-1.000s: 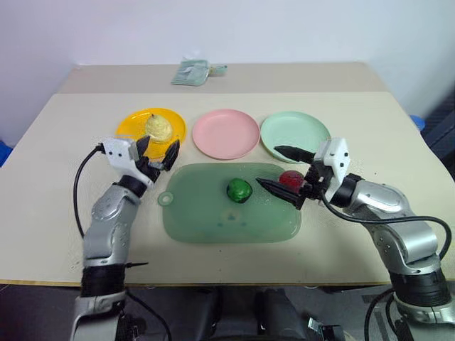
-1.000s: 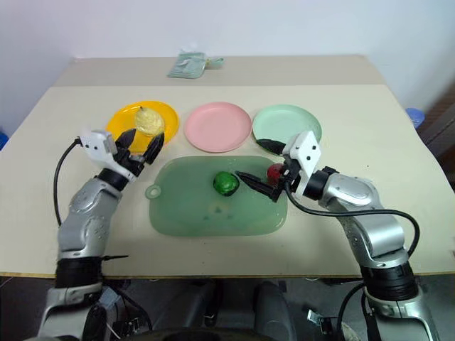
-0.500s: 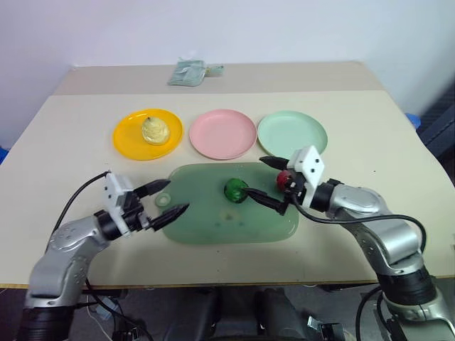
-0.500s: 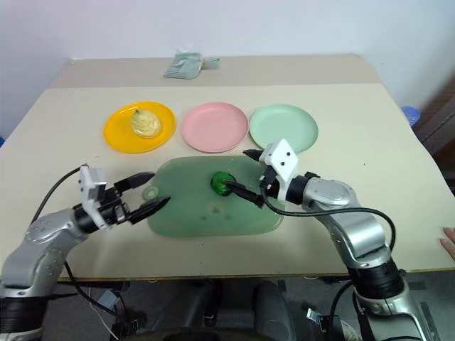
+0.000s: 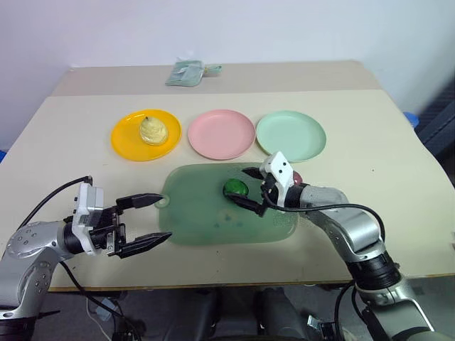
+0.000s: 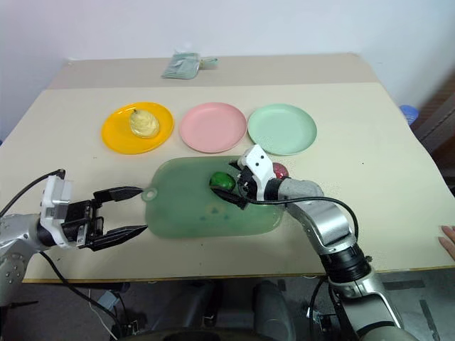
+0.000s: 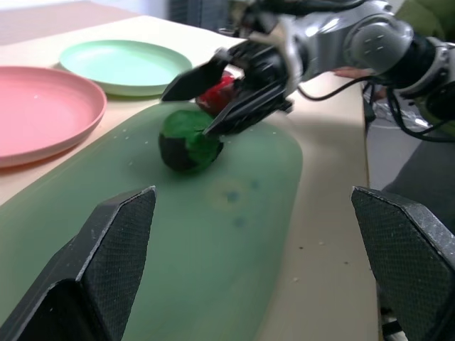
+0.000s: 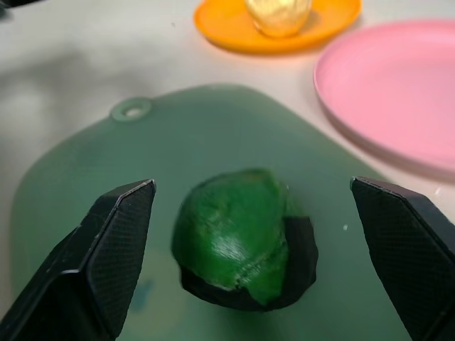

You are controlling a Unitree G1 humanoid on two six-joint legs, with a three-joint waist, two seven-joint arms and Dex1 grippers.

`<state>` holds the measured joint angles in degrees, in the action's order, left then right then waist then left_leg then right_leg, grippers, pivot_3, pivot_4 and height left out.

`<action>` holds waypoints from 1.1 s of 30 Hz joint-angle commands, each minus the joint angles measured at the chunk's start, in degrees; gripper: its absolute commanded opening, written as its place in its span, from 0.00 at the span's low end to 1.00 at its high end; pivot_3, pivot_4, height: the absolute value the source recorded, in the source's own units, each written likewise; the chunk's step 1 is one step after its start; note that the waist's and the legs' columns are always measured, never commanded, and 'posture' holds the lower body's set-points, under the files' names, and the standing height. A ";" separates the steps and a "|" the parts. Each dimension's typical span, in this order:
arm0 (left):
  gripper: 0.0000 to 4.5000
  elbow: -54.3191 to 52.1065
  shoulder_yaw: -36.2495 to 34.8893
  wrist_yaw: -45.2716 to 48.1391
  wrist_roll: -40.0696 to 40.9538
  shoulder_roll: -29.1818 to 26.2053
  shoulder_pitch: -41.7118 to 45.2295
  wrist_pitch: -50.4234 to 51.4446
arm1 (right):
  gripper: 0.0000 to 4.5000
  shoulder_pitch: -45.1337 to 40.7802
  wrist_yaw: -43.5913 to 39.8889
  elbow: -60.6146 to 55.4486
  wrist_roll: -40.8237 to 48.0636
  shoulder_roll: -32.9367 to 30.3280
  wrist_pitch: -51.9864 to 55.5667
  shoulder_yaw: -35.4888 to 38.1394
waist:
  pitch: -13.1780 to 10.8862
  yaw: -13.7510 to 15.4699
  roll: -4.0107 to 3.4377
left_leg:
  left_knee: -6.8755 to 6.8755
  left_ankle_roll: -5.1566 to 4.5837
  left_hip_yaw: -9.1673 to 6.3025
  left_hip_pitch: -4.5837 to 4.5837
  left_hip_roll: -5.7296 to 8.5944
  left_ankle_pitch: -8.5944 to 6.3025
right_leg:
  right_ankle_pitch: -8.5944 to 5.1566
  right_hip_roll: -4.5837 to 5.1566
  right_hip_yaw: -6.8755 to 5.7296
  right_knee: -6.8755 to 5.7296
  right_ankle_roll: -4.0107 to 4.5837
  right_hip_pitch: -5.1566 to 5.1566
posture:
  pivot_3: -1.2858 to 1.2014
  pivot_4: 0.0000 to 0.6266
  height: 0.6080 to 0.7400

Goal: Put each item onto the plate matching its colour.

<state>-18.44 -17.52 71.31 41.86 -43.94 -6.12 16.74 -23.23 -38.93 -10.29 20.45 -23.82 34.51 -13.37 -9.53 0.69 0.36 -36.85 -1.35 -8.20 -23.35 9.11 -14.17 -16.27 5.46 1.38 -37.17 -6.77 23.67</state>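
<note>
- Plates: three – orange [image 5: 146, 134], pink [image 5: 221, 133], mint [image 5: 291, 135].
- Toy foods: three – pear [image 5: 151, 129], green ball [image 5: 235, 189], red ball [image 6: 280, 171].
- Tray [image 5: 206, 220]: one.
- Grippers: two – left [image 5: 141, 221], right [image 5: 247, 189].
- Packet [image 5: 186, 72]: one.

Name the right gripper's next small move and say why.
Probably ease forward a little, then close. The right gripper is open with the dark green ball centred between its fingers but beyond the tips, lying loose on the green tray, while the mint green plate has nothing on it.
</note>
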 commanded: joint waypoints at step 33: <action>1.00 -10.24 10.45 -28.98 -6.35 14.23 7.90 3.48 | 0.74 -39.52 7.39 69.38 -11.29 4.06 -32.04 15.47 | -0.06 -1.38 -0.11 | 0.07 0.12 0.14 0.00 0.00 0.10 | 0.04 -0.01 0.03 -0.04 0.05 -0.09 | 0.52 0.24 1.00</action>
<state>-27.18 -7.13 42.43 35.98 -29.91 2.31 21.91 -59.09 -31.41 56.02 10.02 -19.99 7.25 0.96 -9.58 -0.69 0.25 -36.76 -1.22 -8.07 -23.35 9.11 -14.06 -16.23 5.45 1.41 -37.22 -6.72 23.60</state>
